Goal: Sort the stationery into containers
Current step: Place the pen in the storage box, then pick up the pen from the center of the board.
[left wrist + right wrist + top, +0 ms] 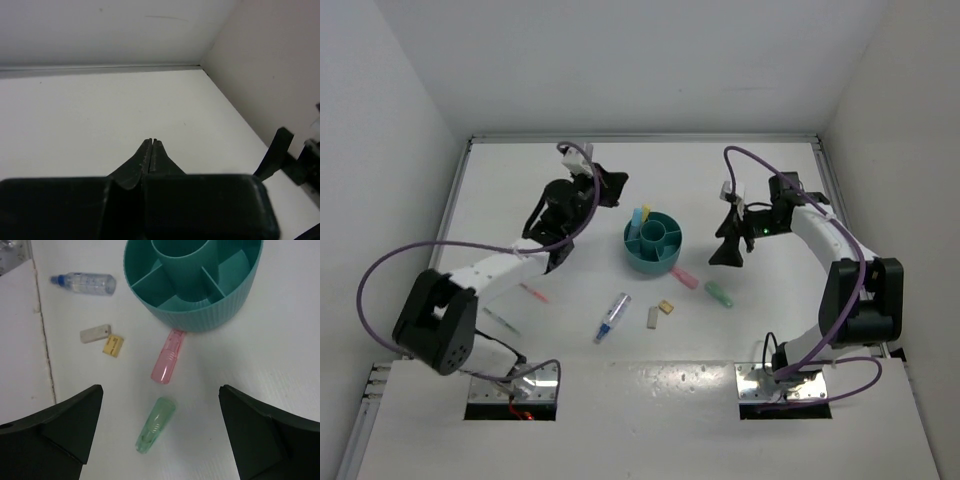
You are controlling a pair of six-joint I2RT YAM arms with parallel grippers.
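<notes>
Right gripper [161, 395] hangs wide open over the green marker [156, 425], which lies flat on the table [280, 355]. We judge that marker is the pick in hand. To do it well we'd drop straight down with the marker centred between the fingers [70, 432]. It lies a bit diagonal to the jaws, so a small wrist twist first, then pinch mid-body so it can't pivot. Then lift and carry to the organiser [197, 320], which is near, its facing compartments looking free. Watch the pink marker [168, 356]: its near end is just beside the green one and its far end looks to touch the organiser wall, so a descending finger could nudge it. Yellow marker [646, 213] and light-blue marker [635, 222] already stand in the organiser. Grey eraser [95, 333], tan eraser [113, 346] and blue pen [85, 283] lie well apart from the pick. Pink pen [533, 293] and grey pen [500, 320] lie by the left arm. Left gripper [151, 144] has fingers pressed together with nothing between them, clear of the organiser and not in the way.
</notes>
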